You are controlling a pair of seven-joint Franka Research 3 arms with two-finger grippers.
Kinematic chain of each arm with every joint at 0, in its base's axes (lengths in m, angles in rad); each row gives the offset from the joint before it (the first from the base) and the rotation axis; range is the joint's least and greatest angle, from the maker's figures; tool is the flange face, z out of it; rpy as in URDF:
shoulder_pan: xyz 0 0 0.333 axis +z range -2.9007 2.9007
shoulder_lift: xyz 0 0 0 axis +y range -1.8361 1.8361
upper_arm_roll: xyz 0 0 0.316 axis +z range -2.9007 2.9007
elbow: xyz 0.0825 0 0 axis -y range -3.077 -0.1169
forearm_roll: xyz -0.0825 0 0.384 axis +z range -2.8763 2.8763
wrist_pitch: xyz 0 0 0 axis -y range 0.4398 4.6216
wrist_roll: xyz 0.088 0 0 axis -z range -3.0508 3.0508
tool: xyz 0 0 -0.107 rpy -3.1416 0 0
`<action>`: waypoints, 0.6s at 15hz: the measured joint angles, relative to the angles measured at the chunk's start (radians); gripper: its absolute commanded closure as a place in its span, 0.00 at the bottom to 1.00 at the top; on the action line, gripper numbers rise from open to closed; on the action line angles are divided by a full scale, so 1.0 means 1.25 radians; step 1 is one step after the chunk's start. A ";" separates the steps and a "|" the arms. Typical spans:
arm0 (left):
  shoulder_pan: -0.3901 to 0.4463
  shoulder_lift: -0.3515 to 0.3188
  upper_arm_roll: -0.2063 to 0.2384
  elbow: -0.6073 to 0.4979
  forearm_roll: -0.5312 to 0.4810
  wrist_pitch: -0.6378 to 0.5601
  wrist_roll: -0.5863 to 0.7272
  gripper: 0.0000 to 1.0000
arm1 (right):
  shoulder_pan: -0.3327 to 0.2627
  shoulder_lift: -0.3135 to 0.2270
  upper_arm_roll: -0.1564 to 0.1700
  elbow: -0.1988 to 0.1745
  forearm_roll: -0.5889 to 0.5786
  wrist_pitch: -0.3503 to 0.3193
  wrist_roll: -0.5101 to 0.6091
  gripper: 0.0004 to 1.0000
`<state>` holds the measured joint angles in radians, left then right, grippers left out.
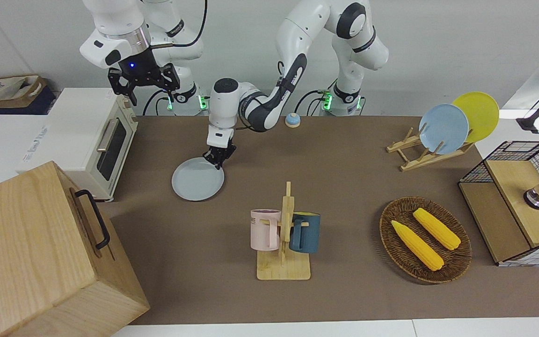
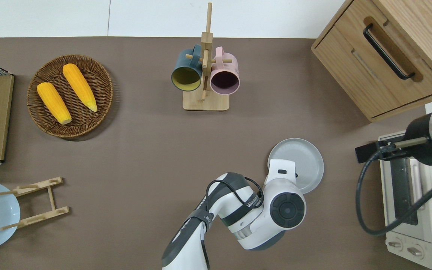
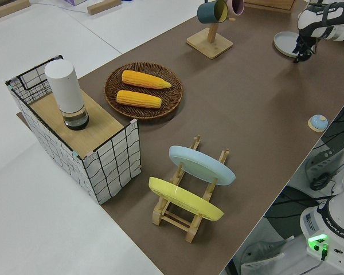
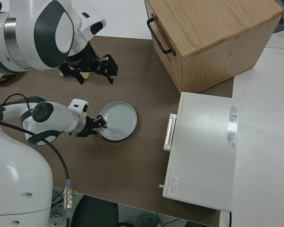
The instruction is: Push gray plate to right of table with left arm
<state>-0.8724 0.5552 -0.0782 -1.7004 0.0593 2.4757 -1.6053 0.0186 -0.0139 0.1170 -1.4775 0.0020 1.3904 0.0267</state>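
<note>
Touching down on the gray plate (image 1: 197, 179), the left gripper (image 1: 216, 158) sits at its rim on the robots' side, though how far open its fingers are is hard to say for sure. The plate lies flat on the table (image 1: 344, 187), just under and past the fingertips, near the toaster oven (image 1: 92, 138). Right arm's parked.

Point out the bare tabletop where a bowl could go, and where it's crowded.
Open: the wide brown stretch of table bordered by the mug rack, corn basket and plate rack. Crowded: around the gray plate, with the left gripper, toaster oven and wooden cabinet.
</note>
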 measured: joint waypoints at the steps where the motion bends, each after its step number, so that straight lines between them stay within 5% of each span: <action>1: 0.000 0.000 0.003 0.003 0.000 -0.010 0.000 0.01 | 0.000 0.000 0.000 0.000 0.000 0.000 0.000 0.02; 9: 0.030 -0.055 0.027 0.040 0.002 -0.162 0.085 0.00 | 0.000 0.000 0.000 0.000 0.000 0.000 0.000 0.02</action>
<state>-0.8348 0.4860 -0.0450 -1.6503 0.0620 2.2732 -1.4994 0.0186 -0.0139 0.1169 -1.4775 0.0020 1.3904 0.0267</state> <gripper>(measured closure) 0.004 0.013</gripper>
